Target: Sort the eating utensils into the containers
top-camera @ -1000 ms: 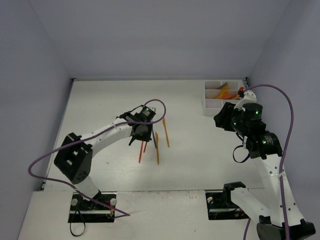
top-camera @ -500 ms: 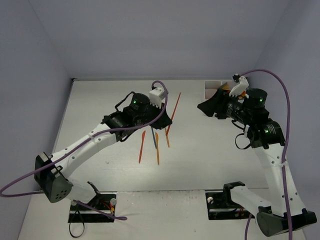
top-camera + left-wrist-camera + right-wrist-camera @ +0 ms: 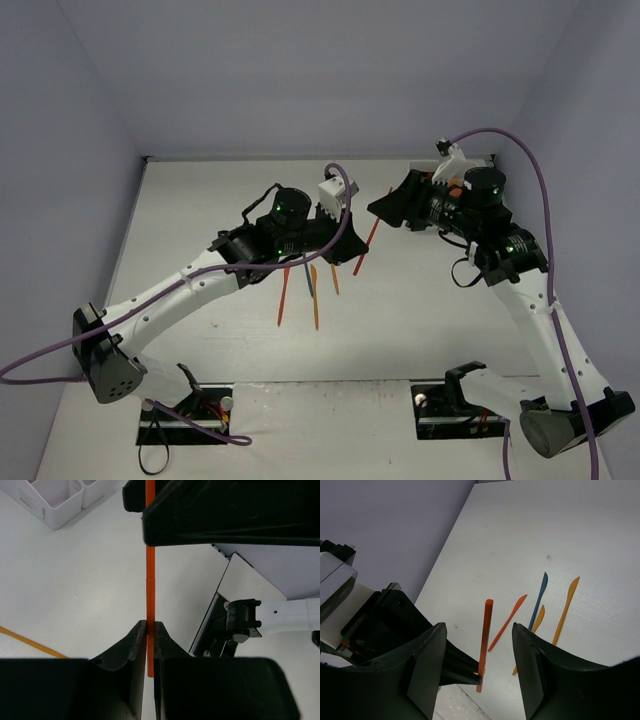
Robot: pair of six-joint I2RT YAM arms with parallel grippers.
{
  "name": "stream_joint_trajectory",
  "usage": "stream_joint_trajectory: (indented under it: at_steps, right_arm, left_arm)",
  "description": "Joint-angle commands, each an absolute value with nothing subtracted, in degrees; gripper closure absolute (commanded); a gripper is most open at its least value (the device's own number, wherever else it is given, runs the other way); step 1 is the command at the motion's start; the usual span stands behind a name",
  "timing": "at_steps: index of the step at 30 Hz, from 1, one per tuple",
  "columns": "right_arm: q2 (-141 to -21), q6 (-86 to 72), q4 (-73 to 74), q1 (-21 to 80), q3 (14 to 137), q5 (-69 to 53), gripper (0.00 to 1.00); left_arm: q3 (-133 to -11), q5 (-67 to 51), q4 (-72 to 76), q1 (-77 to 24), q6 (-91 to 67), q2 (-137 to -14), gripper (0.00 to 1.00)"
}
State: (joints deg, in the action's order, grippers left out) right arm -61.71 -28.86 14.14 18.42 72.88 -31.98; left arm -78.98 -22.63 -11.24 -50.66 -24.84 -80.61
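Thin red utensil (image 3: pixel 150 595), head hidden, kind unclear: left hand (image 3: pixel 150 627) pinches it; right hand (image 3: pixel 479 630) wide, seemingly flanking it.

Your left arm (image 3: pixel 180 290) reaches from its base at the near left edge diagonally forward and to the right, the long link stretched high over the table. Its wrist is turned so that the left gripper (image 3: pixel 345 250) points right, toward the other arm. Its jaws are pressed together on a red utensil (image 3: pixel 150 580), gripped near one end.

Your right arm (image 3: pixel 538 325) rises from its base at the near right, leans forward and bends left at the top. The right gripper (image 3: pixel 385 208) faces the left one, close to it and raised off the table. Its fingers (image 3: pixel 427 665) stand apart, with the utensil's free end between them, touching neither.
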Motion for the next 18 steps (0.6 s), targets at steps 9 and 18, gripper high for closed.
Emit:
stream_joint_trajectory:
  at_steps: [9,18]
  right_arm:
    - [-62.63,-28.42,8.17,19.16,75.41,-29.91,1.00]
    - [-63.34,-25.28,8.26,18.67,75.81,-22.46,1.00]
  left_arm:
    - [-83.58,-22.77,-8.42,-51.68,-22.90,-80.95,1.00]
    - [-80.39,-14.78,-11.02,-51.29,-22.90,-78.57,0.30]
